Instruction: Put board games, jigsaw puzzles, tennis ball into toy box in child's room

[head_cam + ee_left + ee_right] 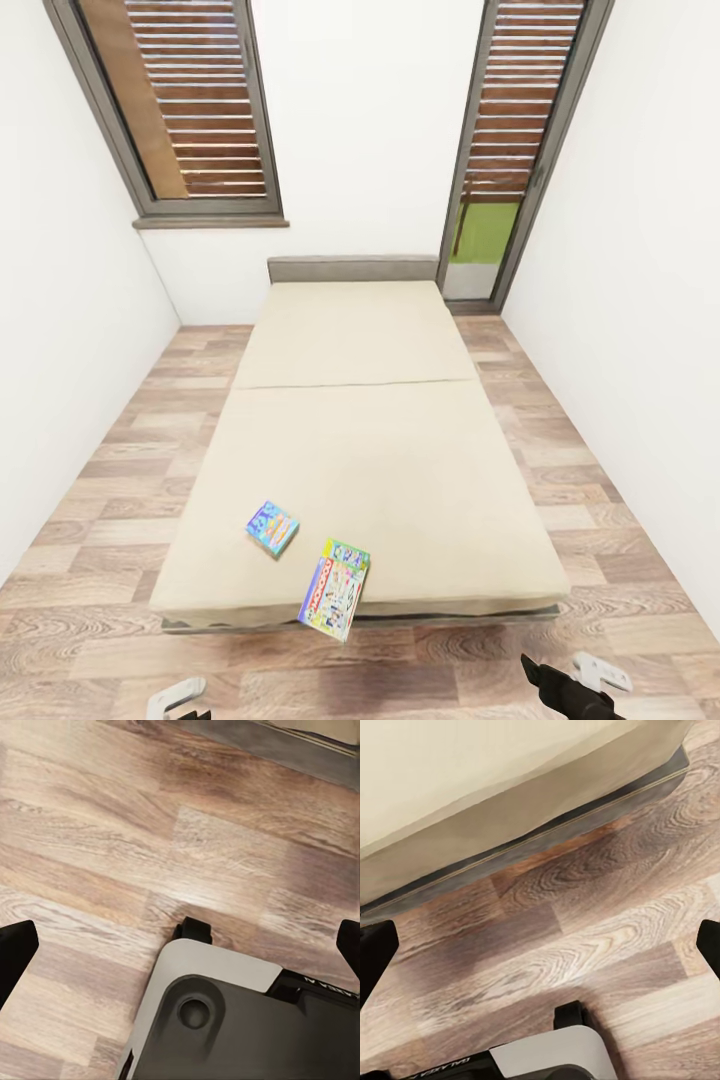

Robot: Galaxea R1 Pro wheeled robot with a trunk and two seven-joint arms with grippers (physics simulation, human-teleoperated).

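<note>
On the beige bed [380, 450], near its foot, lie two flat board games [272, 527]; wrist views add dark frame edge, wood-plank floor [112, 832], and both arms' fingers [376, 954] spread apart.

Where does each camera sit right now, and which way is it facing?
Head view: high on the robot, looking forward and down over the bed with two board games, a small blue one and a larger one; arm parts at the lower edge.
Left wrist view: by the left claw, facing the wood floor; dark fingertips and the robot's base.
Right wrist view: by the right claw, facing floor and the bed's edge.
Shared: all three show the floor; head and right wrist views share the bed.
</note>
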